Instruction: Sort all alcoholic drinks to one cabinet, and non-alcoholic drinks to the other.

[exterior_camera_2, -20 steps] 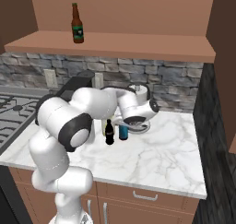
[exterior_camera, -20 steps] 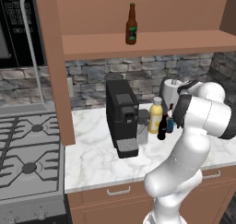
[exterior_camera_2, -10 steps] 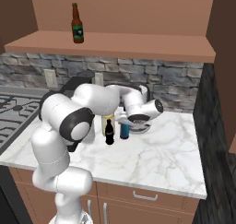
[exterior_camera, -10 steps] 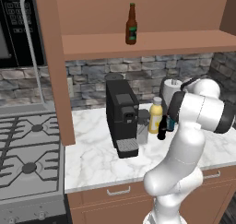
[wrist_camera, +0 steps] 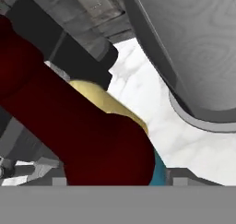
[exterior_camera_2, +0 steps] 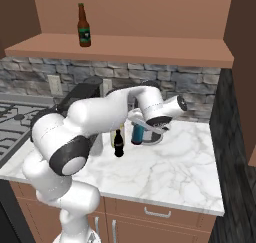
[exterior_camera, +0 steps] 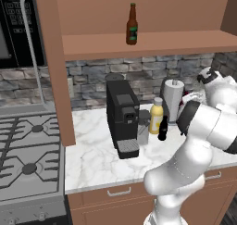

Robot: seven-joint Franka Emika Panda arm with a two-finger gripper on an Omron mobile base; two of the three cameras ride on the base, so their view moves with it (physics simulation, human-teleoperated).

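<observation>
A blue-bodied bottle [exterior_camera_2: 137,134] with a dark red neck [wrist_camera: 69,126] is held lifted off the marble counter [exterior_camera_2: 175,167]. My gripper [exterior_camera_2: 146,123] is shut on its neck from the side. Right beside it are the small black cola bottle [exterior_camera_2: 118,144] [exterior_camera: 163,128] and the yellow bottle [exterior_camera: 156,116] [wrist_camera: 115,103]. The brown green-labelled bottle [exterior_camera: 132,24] [exterior_camera_2: 84,25] stands upright on the open cabinet's shelf floor [exterior_camera: 139,43] [exterior_camera_2: 125,44], far above my hand. The arm hides the blue bottle in the left base view.
A black coffee machine [exterior_camera: 122,115] stands left of the drinks and a paper towel roll [exterior_camera: 173,99] [wrist_camera: 193,48] just behind them. The stove [exterior_camera: 28,159] and microwave [exterior_camera: 14,29] lie to the left. A dark cabinet wall [exterior_camera_2: 240,62] rises at the right.
The jaws have come in from wide open onto the red-necked bottle's neck, and the hand has turned and risen, lifting the bottle with it. The other bottles have not moved.
</observation>
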